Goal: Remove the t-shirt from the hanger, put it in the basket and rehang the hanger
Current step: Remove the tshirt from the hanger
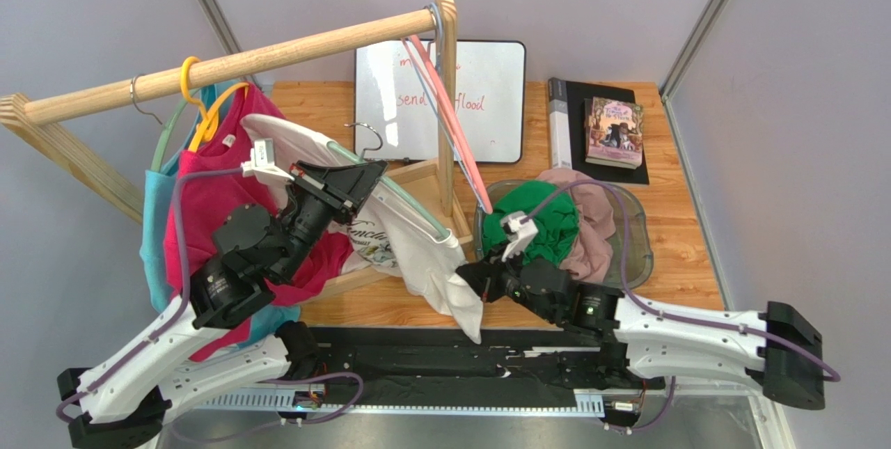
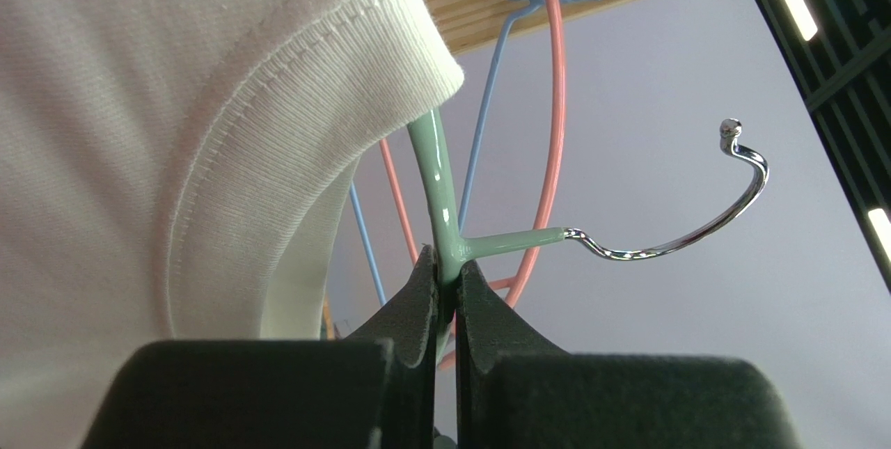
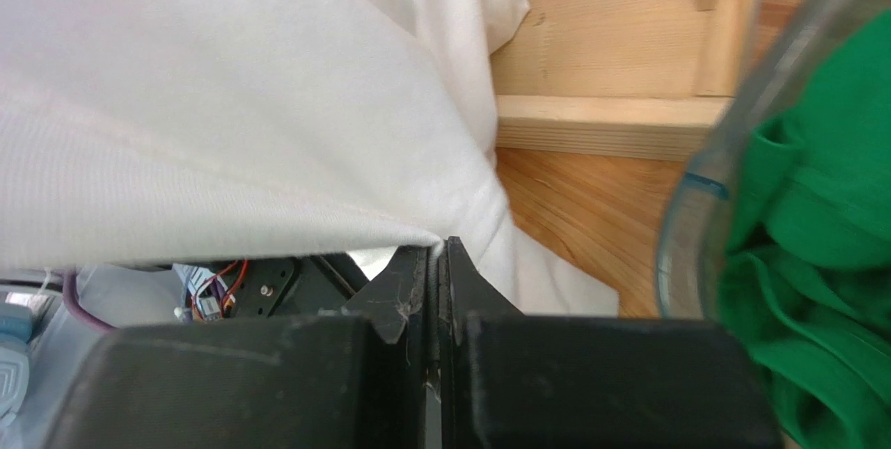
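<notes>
The white t-shirt (image 1: 418,251) is draped over a pale green hanger (image 2: 440,183), held in the air above the wooden table (image 1: 680,251), off the wooden rail (image 1: 261,52) and in front of it. Most of the hanger is hidden inside the cloth; only its neck, one bare arm and the chrome hook (image 2: 690,232) are seen. A print on the shirt's front is folded over and cannot be read. From above, the garment's long axis is seen to run from one shoulder at the upper left down to the other shoulder at the lower right. The collar is ribbed and stitched, the body a smooth knit. The hanger's neck is pinched between the pressed-together jaws of the left gripper (image 2: 447,266), just below the collar. A fold of the shirt's collar is clamped by the right gripper (image 3: 437,257), its jaws closed on the cloth. Nearby, a green garment (image 1: 546,221) lies in a clear basket (image 1: 640,251), and a pink shirt (image 1: 204,193) hangs on the rail.
</notes>
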### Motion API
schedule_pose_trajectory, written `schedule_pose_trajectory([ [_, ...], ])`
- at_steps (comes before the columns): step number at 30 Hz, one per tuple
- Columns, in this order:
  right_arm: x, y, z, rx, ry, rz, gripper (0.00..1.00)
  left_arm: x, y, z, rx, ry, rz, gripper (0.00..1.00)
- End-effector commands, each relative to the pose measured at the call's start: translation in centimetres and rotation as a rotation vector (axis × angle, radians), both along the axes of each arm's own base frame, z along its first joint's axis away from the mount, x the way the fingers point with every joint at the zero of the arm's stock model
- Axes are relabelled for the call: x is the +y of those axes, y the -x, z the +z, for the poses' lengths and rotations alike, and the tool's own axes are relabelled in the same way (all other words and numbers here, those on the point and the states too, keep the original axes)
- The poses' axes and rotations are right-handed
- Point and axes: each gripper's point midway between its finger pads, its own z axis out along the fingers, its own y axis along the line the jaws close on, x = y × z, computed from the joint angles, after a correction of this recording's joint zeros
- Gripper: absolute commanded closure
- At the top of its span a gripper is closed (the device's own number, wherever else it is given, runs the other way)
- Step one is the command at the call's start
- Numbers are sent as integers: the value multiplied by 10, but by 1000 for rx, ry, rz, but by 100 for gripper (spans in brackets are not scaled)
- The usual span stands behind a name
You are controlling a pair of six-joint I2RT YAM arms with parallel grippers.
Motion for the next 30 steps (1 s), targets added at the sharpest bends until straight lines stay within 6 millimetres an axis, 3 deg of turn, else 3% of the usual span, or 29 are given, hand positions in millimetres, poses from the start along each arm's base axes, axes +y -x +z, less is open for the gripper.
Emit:
schedule_pose_trajectory([
  [1, 30, 8, -15, 69, 46, 120, 100, 23, 24, 89, -148, 306, -48, 100],
  [3, 35, 15, -23, 96, 57, 160, 100, 25, 24, 94, -168, 291, -42, 100],
  [5, 30, 19, -24, 87, 57, 162, 100, 22, 23, 86, -160, 204, -35, 100],
  [6, 23, 22, -5, 38, 29, 168, 100, 21, 23, 85, -163, 178, -34, 100],
  [7, 14, 31, -9, 31, 81, 184, 97, 18, 21, 80, -174, 125, -32, 100],
  [8, 4, 34, -7, 16, 114, 184, 80, 14, 20, 73, -166, 81, -36, 100],
  [9, -13, 37, 9, -20, 133, 179, 71, 12, 19, 67, -159, 45, -35, 100],
  [11, -28, 48, 23, -39, 140, 210, 54, 6, 15, 49, -144, -46, -41, 100],
  [13, -42, 62, 45, -66, 102, 272, 46, 2, 13, 40, -148, -82, -45, 100],
  [14, -43, 68, 54, -78, 75, 303, 38, -2, 12, 32, -151, -110, -53, 100],
  [17, -40, 89, 95, -118, -22, 427, 32, -12, 13, 23, -159, -152, -92, 100],
  [20, -33, 86, 135, -182, -48, 430, 30, -24, 17, 14, -152, -191, -149, 100],
  [23, -18, 72, 161, -229, -10, 396, 29, -34, 22, 6, -143, -213, -206, 100],
  [30, 23, 47, 198, -292, 73, 346, 29, -39, 34, -8, -118, -220, -280, 100],
])
